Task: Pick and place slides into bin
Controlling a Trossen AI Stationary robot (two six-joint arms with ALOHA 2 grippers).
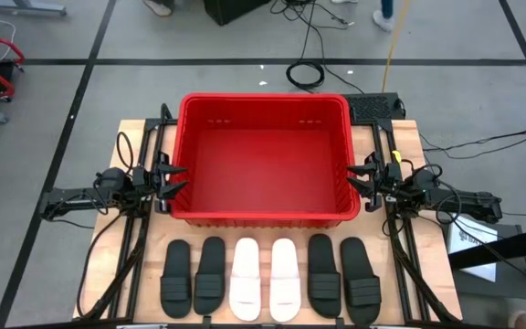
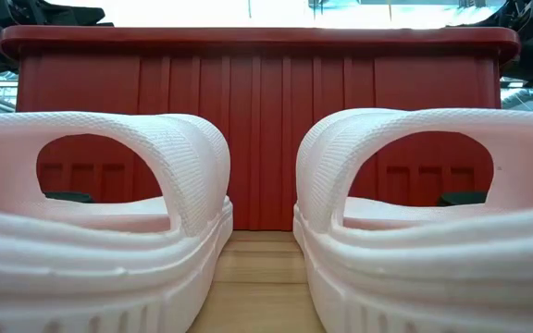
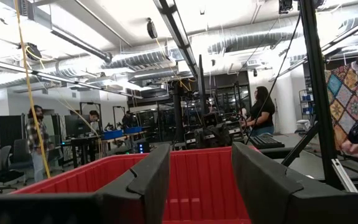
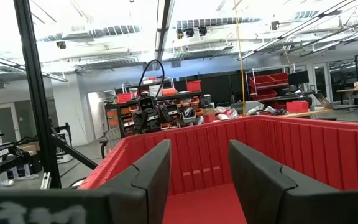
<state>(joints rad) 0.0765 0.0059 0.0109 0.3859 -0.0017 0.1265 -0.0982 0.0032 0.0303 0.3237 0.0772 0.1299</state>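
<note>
A big red bin (image 1: 265, 157) stands in the middle of the table; its inside holds nothing. Six slides lie in a row along the near edge, soles down: two black ones (image 1: 193, 276) at the left, two white ones (image 1: 265, 279) in the middle, two black ones (image 1: 343, 277) at the right. The white pair (image 2: 100, 231) fills the low view in front of the bin wall (image 2: 262, 139). My left gripper (image 1: 173, 178) waits open at the bin's left wall, my right gripper (image 1: 359, 181) open at its right wall. Both point toward the bin and hold nothing.
Black frame rails (image 1: 140, 238) run along both sides of the table beside the slides. A black box (image 1: 373, 105) sits at the far right corner behind the bin. People stand in the room beyond the table.
</note>
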